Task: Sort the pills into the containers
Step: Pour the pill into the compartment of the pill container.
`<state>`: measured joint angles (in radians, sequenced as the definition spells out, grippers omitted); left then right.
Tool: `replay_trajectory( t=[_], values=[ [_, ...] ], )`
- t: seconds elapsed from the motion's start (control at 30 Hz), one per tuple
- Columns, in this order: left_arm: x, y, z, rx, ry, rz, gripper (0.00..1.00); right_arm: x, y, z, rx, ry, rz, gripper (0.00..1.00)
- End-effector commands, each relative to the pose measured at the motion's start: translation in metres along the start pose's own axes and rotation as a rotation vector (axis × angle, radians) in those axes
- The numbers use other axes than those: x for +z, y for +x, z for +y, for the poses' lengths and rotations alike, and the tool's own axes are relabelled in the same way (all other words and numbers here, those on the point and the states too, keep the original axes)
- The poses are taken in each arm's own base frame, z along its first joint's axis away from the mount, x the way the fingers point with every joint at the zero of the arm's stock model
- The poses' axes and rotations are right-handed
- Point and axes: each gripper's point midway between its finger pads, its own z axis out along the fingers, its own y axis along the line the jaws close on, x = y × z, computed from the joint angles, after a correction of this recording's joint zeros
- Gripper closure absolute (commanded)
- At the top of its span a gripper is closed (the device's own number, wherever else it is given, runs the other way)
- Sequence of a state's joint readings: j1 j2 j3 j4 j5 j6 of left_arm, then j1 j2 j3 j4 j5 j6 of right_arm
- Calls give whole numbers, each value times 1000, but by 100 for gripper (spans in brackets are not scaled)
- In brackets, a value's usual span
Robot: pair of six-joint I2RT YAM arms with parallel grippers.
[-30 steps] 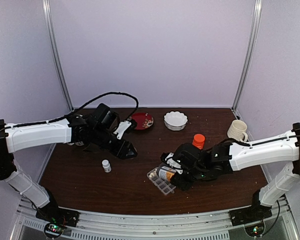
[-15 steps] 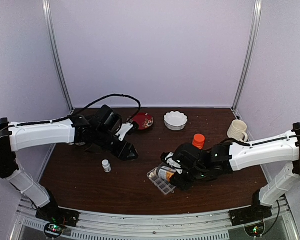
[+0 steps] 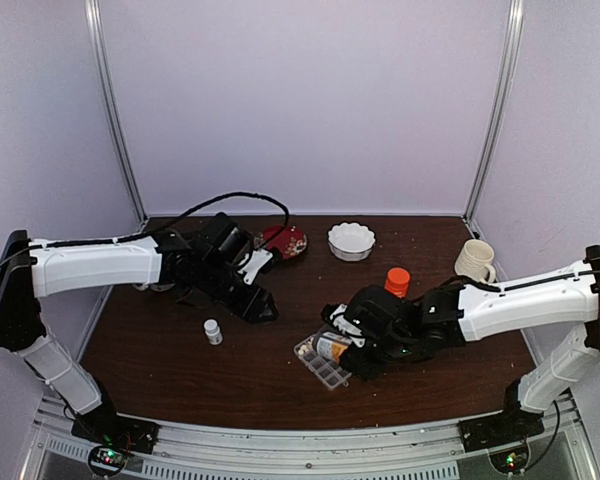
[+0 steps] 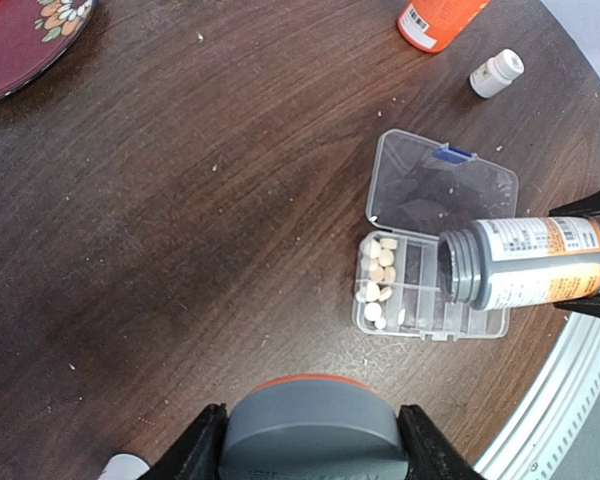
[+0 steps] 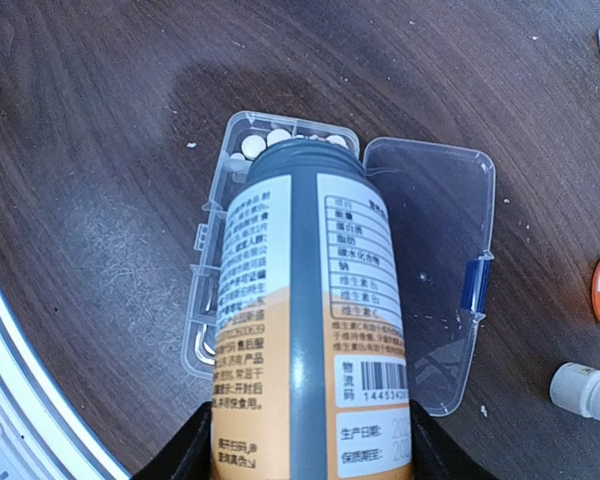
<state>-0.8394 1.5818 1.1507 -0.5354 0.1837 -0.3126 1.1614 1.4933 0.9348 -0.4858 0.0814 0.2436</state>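
The clear pill box (image 3: 322,367) lies open on the table, its lid (image 4: 440,188) folded back. Several whitish pills (image 4: 377,272) fill the cells at one end of the box (image 4: 430,318); the other cells look nearly empty. My right gripper (image 3: 342,350) is shut on a grey and orange pill bottle (image 5: 310,330). The bottle is uncapped and tipped on its side, its mouth (image 4: 452,265) over the box (image 5: 212,290). A few pills (image 5: 265,140) show past the mouth. My left gripper (image 3: 261,307) is shut on the bottle's grey cap (image 4: 310,425), held above the table left of the box.
An orange bottle with an orange cap (image 3: 397,282) stands behind the right gripper, with a small white bottle (image 4: 497,73) beside it. Another small white bottle (image 3: 212,331) stands near the left gripper. A red plate (image 3: 285,241), a white scalloped bowl (image 3: 351,240) and a mug (image 3: 474,261) stand at the back.
My left arm has reached a little further right with the cap. The right gripper and its bottle have stayed in place over the box.
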Motion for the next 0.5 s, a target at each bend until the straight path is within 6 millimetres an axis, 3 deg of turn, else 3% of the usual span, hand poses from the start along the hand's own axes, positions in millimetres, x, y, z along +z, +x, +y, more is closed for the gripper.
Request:
replay_trajectory(
  t=[0.0, 0.17, 0.23, 0.37, 0.47],
  values=[
    [2, -10, 0, 34, -30, -10, 100, 4, 4, -1, -1, 29, 50, 100],
    [5, -9, 0, 40, -37, 1, 100, 0, -10, 9, 30, -34, -24, 100],
    [4, -9, 1, 39, -42, 5, 100, 1, -6, 2, 23, 17, 29, 100],
    [5, -9, 1, 42, -44, 5, 100, -3, -13, 10, 32, -19, 21, 100],
    [5, -7, 1, 42, -45, 11, 100, 2, -8, 4, 15, 23, 72, 100]
  ],
)
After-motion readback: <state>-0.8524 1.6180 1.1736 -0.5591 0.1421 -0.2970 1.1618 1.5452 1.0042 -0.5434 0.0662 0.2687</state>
